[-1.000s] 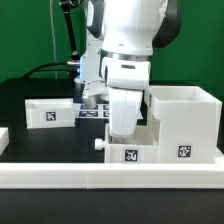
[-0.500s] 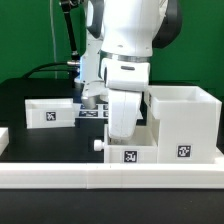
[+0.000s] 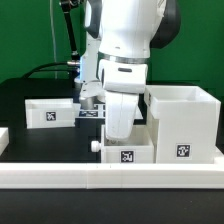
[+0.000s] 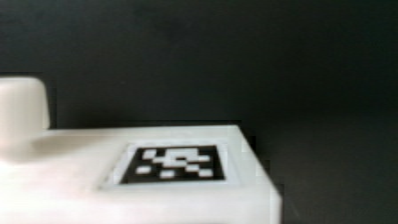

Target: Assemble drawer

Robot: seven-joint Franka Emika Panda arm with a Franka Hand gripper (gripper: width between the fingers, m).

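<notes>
A small white knobbed tray [image 3: 126,150] stands at the front middle, its knob [image 3: 96,144] pointing to the exterior view's left and a tag on its near wall. My gripper [image 3: 122,134] reaches down into it. The fingertips are hidden, but the tray moves with the hand, so I read the gripper as shut on the tray's wall. The wrist view shows the same tray [image 4: 89,190] close up, with its tag [image 4: 178,163] and knob [image 4: 18,115]. The large cube-like housing [image 3: 183,125] stands just to the right, open side up. A second tray [image 3: 48,112] stands at the left.
A long low white border bar [image 3: 110,179] runs along the front edge, right in front of the tray and housing. The marker board [image 3: 90,114] lies behind the arm. Cables hang at the back left. The table top is black.
The held tray and the hand have shifted a little to the exterior view's left, away from the housing. The housing has shifted very slightly to the left, and the left tray has not moved.
</notes>
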